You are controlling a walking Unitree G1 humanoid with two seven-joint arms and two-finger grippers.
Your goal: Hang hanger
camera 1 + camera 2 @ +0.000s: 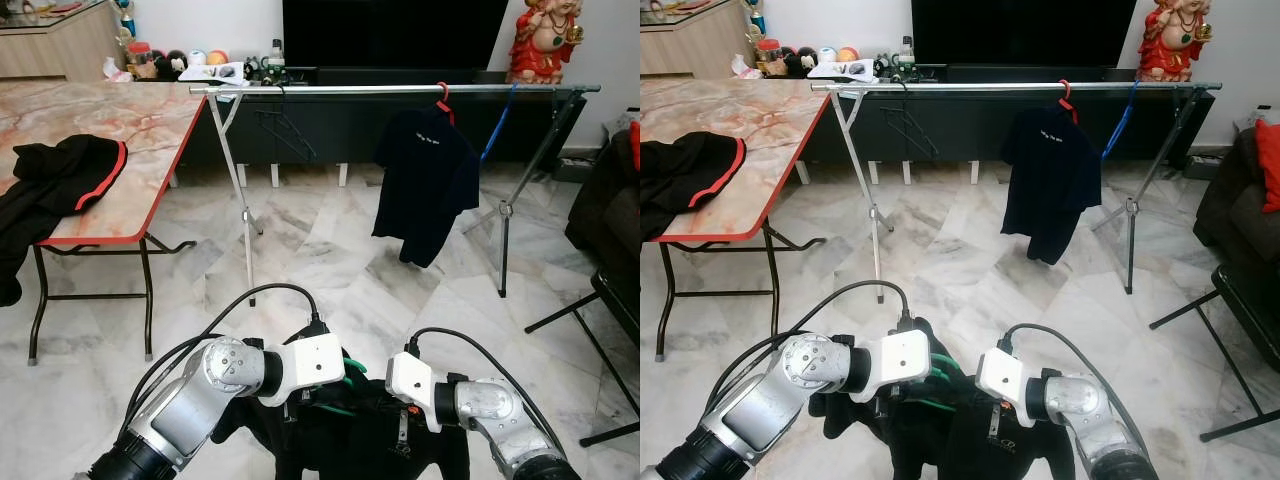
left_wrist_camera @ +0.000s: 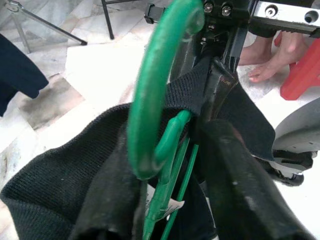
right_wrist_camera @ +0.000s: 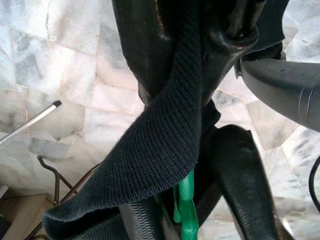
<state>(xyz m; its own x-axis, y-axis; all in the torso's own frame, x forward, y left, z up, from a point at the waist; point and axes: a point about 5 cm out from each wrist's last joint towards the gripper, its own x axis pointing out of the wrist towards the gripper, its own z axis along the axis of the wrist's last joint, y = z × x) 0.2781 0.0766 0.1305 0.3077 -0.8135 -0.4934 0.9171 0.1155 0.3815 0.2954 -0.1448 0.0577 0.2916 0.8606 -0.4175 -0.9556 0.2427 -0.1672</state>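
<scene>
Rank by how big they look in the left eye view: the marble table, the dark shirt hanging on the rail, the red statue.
1. marble table
2. hanging dark shirt
3. red statue, though it stands farther back and is cut by the frame, so apparent size only.

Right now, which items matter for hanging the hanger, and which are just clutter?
For the job:
- green hanger, inside the dark garment
- left claw and right claw, both gripping that garment
- clothes rail

Lying about:
- black shirt on red hanger
- empty dark hanger
- blue hanger
- marble table with black jacket
- statue
</scene>
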